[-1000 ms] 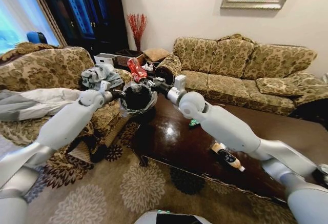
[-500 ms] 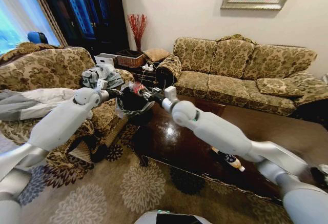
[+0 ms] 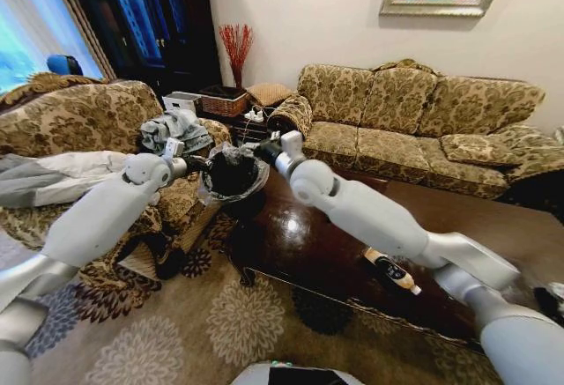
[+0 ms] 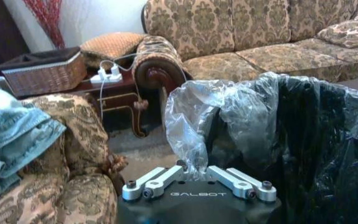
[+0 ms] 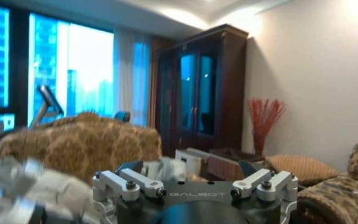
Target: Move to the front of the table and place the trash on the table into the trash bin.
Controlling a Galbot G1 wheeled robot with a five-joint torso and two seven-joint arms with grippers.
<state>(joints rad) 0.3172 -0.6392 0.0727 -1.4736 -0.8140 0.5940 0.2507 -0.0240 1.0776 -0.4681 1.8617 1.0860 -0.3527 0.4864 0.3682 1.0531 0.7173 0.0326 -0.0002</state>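
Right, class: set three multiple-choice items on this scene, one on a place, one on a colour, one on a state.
1. Where is the right gripper? A at the rim of the trash bin; B resting on the floor; C folded against the torso.
2. What colour is the trash bin? A white; B black; C red.
3. The left gripper is: A open in the air; B shut on nothing; C shut on the bin's bag.
Answers: 1 A, the head view shows it beside the rim; 2 B, it is black under the clear bag; 3 C, its fingers pinch the plastic.
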